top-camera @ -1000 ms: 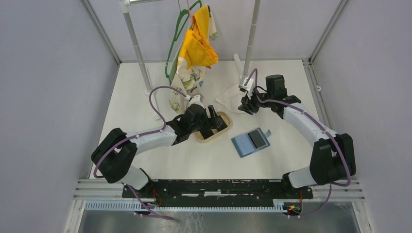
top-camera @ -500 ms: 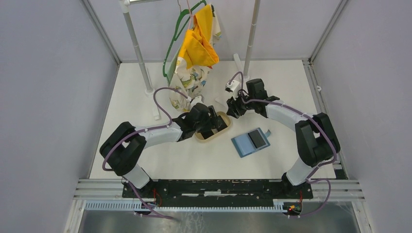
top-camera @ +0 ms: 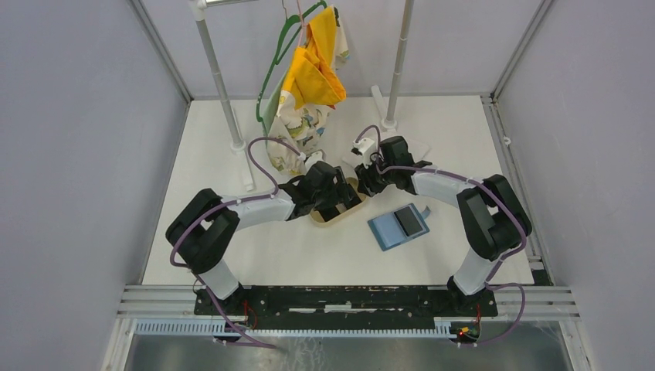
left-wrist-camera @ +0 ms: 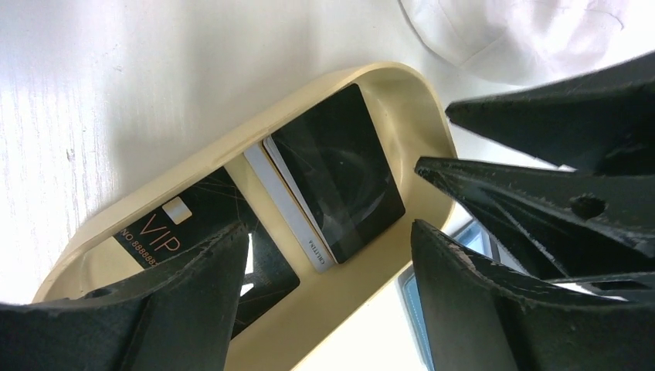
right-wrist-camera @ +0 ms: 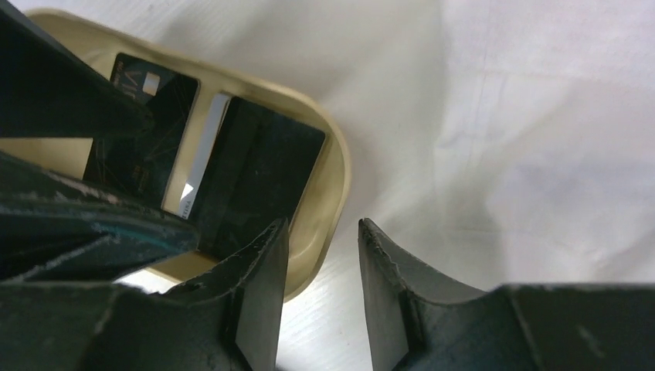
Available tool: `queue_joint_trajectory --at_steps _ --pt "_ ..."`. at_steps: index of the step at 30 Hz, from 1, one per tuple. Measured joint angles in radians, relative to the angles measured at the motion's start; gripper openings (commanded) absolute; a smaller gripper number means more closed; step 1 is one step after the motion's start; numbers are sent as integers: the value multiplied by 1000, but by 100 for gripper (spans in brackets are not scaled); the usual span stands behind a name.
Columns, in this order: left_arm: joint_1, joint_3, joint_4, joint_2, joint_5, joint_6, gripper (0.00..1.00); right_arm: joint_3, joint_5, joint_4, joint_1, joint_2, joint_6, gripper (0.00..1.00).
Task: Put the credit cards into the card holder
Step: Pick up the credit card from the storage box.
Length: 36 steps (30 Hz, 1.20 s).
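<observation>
We see a smooth tan oval tray [left-wrist-camera: 417, 108] holding glossy black rectangular credit cards [left-wrist-camera: 340, 170] beneath the spread, empty left jaws; the right jaws hang parted over its end rim.

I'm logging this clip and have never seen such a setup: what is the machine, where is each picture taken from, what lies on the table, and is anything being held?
It is two robot arms bolted side by side, each ending in a two-finger gripper. The wide picture looks down from above. The two close-ups come from cameras on the wrists. On the white table sit a tan tray, a blue wallet and a white cloth. In the tray lie two black cards, one overlapping a pale card. The left gripper and right gripper both hover open at the tray, holding nothing.
</observation>
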Motion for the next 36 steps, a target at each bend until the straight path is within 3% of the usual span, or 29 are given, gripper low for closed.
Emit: queue_joint_trajectory --at_steps 8,22,36 --pt "23 1 18 43 29 -32 83 -102 -27 52 0 -28 85 37" --pt "27 -1 13 44 33 -63 83 -268 -89 235 20 -105 322 38" --pt "4 6 -13 52 -27 -149 83 -280 -65 259 35 -106 368 39"
